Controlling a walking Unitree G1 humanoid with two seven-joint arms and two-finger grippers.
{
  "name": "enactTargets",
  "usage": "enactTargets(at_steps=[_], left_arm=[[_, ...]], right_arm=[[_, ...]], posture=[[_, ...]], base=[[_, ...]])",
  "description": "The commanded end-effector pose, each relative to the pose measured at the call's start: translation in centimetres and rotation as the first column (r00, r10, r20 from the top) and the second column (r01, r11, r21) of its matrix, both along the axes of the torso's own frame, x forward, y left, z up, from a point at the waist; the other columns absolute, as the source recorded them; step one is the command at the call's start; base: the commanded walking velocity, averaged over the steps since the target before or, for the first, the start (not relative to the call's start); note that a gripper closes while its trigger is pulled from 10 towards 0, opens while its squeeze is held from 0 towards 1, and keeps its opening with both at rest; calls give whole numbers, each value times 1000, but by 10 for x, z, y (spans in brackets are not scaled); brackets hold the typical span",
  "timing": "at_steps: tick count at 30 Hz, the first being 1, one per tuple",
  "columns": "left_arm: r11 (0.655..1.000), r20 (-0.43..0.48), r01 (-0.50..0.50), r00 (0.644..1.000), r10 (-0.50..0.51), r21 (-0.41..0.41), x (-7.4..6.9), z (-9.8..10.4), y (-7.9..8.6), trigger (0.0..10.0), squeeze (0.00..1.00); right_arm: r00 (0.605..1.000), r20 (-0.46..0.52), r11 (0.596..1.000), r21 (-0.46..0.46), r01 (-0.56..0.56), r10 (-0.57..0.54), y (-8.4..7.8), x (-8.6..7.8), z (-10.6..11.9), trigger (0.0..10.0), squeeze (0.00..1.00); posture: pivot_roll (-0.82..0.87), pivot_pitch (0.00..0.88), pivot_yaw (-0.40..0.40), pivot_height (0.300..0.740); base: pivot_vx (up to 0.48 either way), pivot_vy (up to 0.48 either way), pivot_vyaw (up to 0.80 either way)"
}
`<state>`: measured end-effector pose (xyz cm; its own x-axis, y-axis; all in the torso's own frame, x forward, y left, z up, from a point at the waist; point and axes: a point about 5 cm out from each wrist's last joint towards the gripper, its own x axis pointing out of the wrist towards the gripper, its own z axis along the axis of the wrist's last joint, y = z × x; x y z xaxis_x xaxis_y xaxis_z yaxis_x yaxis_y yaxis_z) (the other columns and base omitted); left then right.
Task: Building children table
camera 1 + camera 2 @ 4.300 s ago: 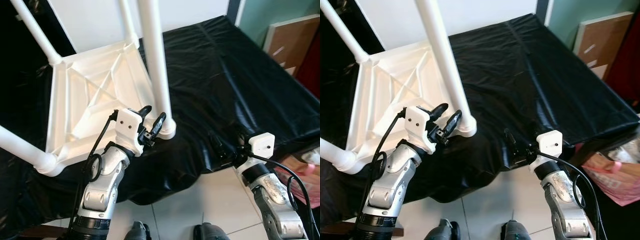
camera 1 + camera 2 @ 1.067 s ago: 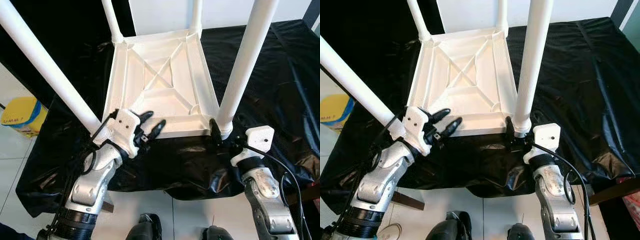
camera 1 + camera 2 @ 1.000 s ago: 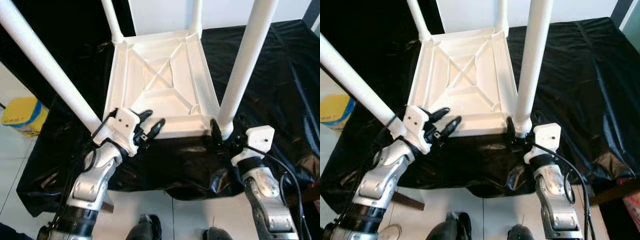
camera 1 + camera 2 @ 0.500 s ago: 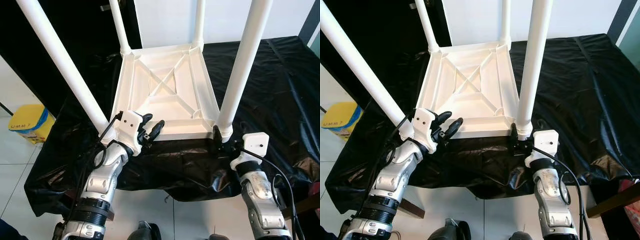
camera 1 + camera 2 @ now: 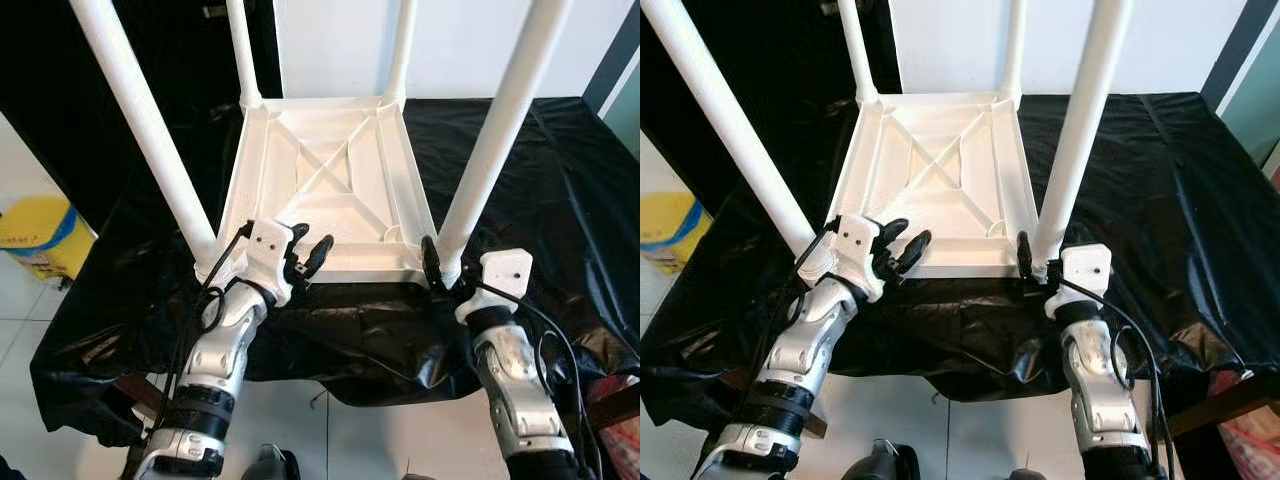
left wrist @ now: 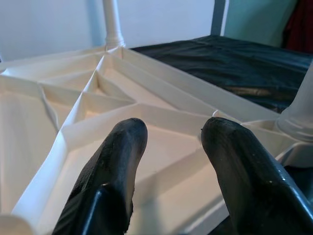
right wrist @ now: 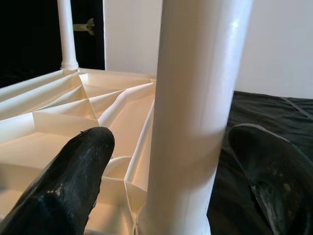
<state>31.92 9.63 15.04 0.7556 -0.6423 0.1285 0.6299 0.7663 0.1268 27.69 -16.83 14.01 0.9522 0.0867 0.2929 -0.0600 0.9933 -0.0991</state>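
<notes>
A white plastic children's table [image 5: 320, 190] lies upside down on a surface covered in black cloth, with its four legs pointing up. My left gripper [image 5: 311, 240] is open, its fingers [image 6: 120, 156] hovering just over the table's near rim towards the near-left leg [image 5: 150, 140]. My right gripper [image 7: 188, 147] is open too. One finger [image 7: 73, 186] stands on either side of the near-right leg [image 5: 490, 150] close to its base, with a gap on each side. In the eye views that leg hides one right finger.
The black cloth [image 5: 560, 180] spreads wide to the right of the table and hangs over the near edge. A yellow bucket [image 5: 35, 225] stands on the tiled floor at the left. A white wall rises behind the table.
The view has swung round, so the table now sits square in front of me. My right gripper has come up from the cloth edge to straddle the near-right leg. The left gripper stays at the near rim.
</notes>
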Motion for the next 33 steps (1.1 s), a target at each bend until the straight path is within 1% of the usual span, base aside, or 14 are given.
enactTargets(at_steps=[1, 5, 9, 12, 13, 17, 21, 23, 24, 27, 28, 30, 32, 33], left_arm=[[969, 2, -245, 969, 246, -42, 8, 2, 11, 10000, 0], [966, 8, -252, 967, 253, -47, 8, 2, 14, 10000, 0], [967, 20, -253, 967, 254, -40, 4, 0, 18, 10000, 0], [978, 7, -208, 978, 208, -22, 0, -4, 15, 10000, 0], [980, 2, -197, 980, 197, -18, -2, -5, 14, 10000, 0], [982, -7, -187, 982, 187, -18, -4, -6, 14, 10000, 0], [986, -26, -164, 986, 163, -33, -10, -6, 13, 10000, 0], [992, -24, -122, 992, 121, -36, -16, -4, 10, 10000, 0], [992, -24, -122, 992, 121, -36, -16, -4, 10, 10000, 0], [1000, -14, -14, 1000, 14, -20, -25, 0, 4, 10000, 0], [1000, -14, -14, 1000, 14, -20, -25, 0, 4, 10000, 0], [998, -11, 64, 998, -64, -10, -33, 3, 0, 10000, 0], [989, -13, 148, 989, -148, 20, -41, 4, -5, 10000, 0], [985, -12, 171, 985, -171, 35, -44, 4, -6, 10000, 0]], right_arm=[[1000, -16, 1000, 5, -10, 10, 0, 1, -5, 10000, 0], [1000, -21, 1000, 8, -17, 18, 2, 2, -6, 10000, 0], [1000, -29, 1000, 4, -10, 10, 4, 2, -9, 10000, 0], [1000, -18, 1000, 2, 9, -9, 3, 2, -10, 10000, 0], [1000, -24, 1000, 15, 6, -5, 3, 1, -11, 10000, 0], [999, -35, 999, 36, 21, -20, 1, 0, -13, 10000, 0], [999, -28, 997, 61, 37, -35, 1, -3, -11, 10000, 0], [999, -24, 996, 78, 45, -43, 2, -3, -7, 10000, 0], [999, -24, 996, 78, 45, -43, 2, -3, -7, 10000, 0], [999, -15, 994, 99, 53, -52, 3, 2, 3, 10000, 0], [999, -15, 994, 99, 53, -52, 3, 2, 3, 10000, 0], [998, -7, 994, 91, 56, -56, 4, 7, 11, 10000, 0], [998, 5, 995, 79, 54, -55, 7, 12, 21, 10000, 0], [999, 11, 996, 72, 50, -51, 8, 15, 25, 10000, 0]], posture=[[-59, 94, -6, 740], [-55, 96, -5, 740], [-46, 98, 6, 740], [-44, 101, 22, 740], [-44, 99, 29, 740], [-46, 99, 35, 740], [-54, 102, 47, 740], [-54, 106, 50, 740], [-54, 106, 50, 740], [-54, 110, 51, 740], [-54, 110, 51, 740], [-54, 111, 49, 740], [-52, 111, 49, 740], [-52, 111, 49, 740]], base=[[0, 0, 0], [0, 0, 0], [0, 0, 0], [0, 0, 0], [0, 0, 0], [0, 0, 0], [0, 0, 0], [0, 0, 0], [0, 0, 0], [0, 0, 0], [0, 0, 0], [0, 0, 0], [0, 0, 0], [0, 0, 0]])
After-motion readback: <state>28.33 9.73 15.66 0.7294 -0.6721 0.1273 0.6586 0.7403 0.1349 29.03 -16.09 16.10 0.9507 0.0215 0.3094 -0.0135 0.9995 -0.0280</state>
